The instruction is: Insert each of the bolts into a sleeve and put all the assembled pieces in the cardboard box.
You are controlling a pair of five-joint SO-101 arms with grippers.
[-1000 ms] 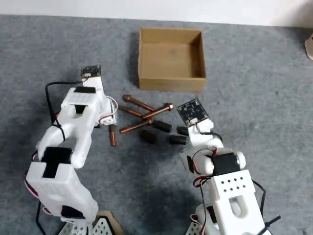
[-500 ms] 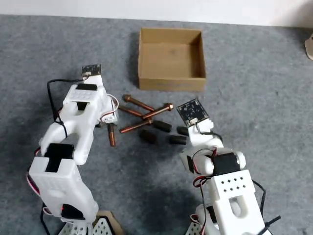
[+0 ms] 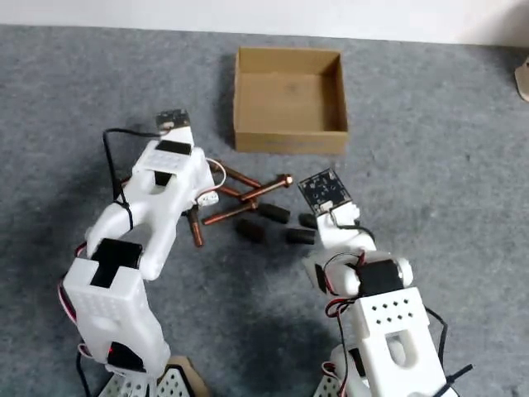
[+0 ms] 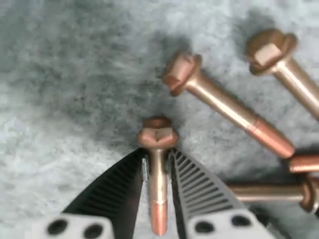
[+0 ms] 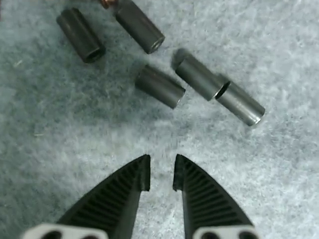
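My left gripper [image 4: 158, 167] is shut on the shank of a copper bolt [image 4: 157, 149], whose hex head sticks out past the fingertips just above the carpet. In the high view that bolt [image 3: 197, 229] lies at the left side of a pile of other copper bolts [image 3: 266, 188]. Two more bolts [image 4: 224, 107] lie close ahead of the held one. My right gripper [image 5: 161, 173] is open a little with nothing between its fingers, a short way back from several dark sleeves [image 5: 159, 86]. These sleeves [image 3: 273, 212] lie right of the bolts. The cardboard box [image 3: 289, 142] stands empty behind them.
Grey carpet covers the table. The left arm [image 3: 153, 207] leans over the left of the bolt pile, and the right arm [image 3: 364, 281] stands at the front right. Open carpet lies to either side of the box.
The left arm has swung right, toward the bolt pile, carrying the bolt a little that way. The right arm has kept still.
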